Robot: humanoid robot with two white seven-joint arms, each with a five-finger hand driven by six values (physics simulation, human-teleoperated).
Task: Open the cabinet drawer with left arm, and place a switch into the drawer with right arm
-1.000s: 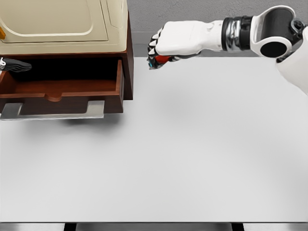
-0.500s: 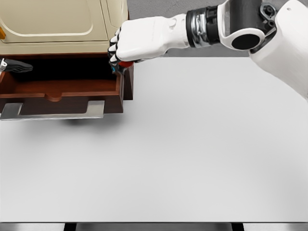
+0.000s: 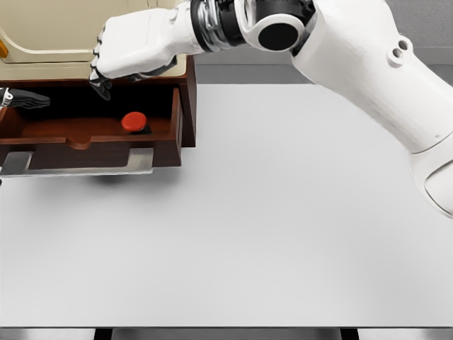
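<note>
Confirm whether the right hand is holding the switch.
No. The red switch lies inside the open drawer, apart from the right hand above it.

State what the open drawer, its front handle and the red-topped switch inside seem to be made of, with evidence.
Dark reddish-brown drawer: looks like stained, satin wood, though no grain shows. Flat grey handle: seemingly brushed metal, with a pale sheen. Red-topped switch: likely smooth plastic, uniformly coloured on a dark base.

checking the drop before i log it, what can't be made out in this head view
- Left hand: only dark fingertips show at the picture's left edge; the grip is cut off.
- Drawer back: lost in the cabinet's shadow.
- Red switch: its base is mostly hidden under the cap.
- Right hand: palm side faces away.
</note>
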